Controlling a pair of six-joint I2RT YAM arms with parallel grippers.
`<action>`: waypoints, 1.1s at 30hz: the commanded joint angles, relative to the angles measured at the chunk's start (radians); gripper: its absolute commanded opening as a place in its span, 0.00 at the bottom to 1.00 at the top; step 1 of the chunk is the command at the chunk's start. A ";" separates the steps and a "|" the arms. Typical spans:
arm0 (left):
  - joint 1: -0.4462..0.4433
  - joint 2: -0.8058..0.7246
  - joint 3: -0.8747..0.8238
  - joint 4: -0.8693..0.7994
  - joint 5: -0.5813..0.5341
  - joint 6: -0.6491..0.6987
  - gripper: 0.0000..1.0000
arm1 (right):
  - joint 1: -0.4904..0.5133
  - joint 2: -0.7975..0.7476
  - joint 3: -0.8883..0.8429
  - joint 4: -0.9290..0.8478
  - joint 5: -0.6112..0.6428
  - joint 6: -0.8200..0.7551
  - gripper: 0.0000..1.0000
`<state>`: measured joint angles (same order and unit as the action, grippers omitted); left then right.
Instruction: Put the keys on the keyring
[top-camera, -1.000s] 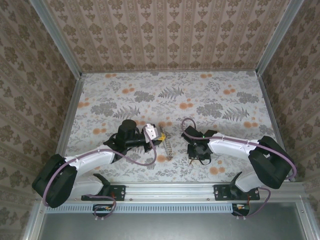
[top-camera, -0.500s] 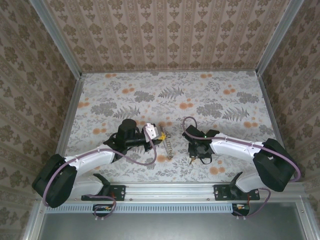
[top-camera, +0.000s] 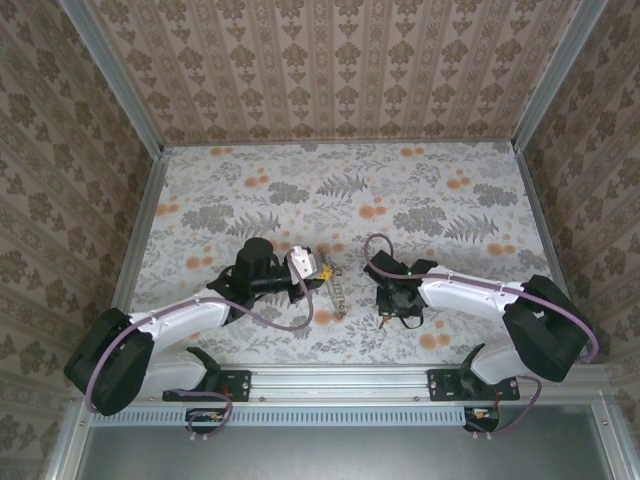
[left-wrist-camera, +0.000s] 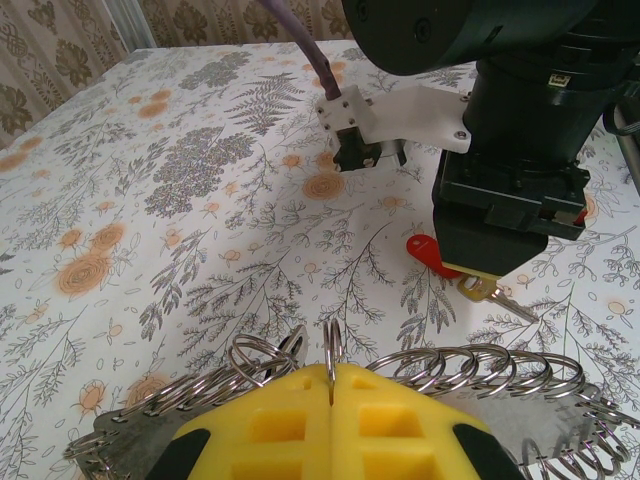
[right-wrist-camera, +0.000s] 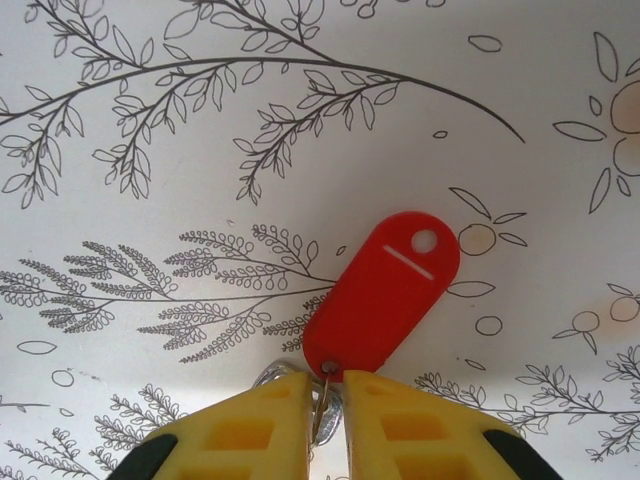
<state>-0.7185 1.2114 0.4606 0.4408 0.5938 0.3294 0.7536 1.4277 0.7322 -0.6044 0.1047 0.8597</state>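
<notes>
Floral tabletop (top-camera: 400, 190), red key (right-wrist-camera: 385, 290) under right end effector (right-wrist-camera: 325, 390)

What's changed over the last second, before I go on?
Very little. The right arm's elbow moved slightly toward the near edge. The right claw stayed over the same spot and is still part open around the small ring of the red-tagged key. The left claw stayed shut on the keyring, which has not shifted.

Floral tbl cloth (top-camera: 400, 190), patterned walls (top-camera: 330, 70)
</notes>
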 joint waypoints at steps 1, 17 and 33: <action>0.001 -0.002 0.028 0.001 0.015 0.007 0.00 | 0.007 0.011 0.007 0.005 -0.003 -0.010 0.19; 0.001 -0.002 0.026 0.002 0.017 0.005 0.00 | 0.007 0.021 0.005 0.008 -0.011 -0.009 0.17; 0.001 -0.002 0.026 0.003 0.015 0.004 0.00 | 0.007 -0.019 0.003 0.021 -0.002 -0.090 0.07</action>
<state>-0.7185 1.2114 0.4606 0.4404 0.5938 0.3294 0.7536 1.4338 0.7322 -0.5972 0.0982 0.8249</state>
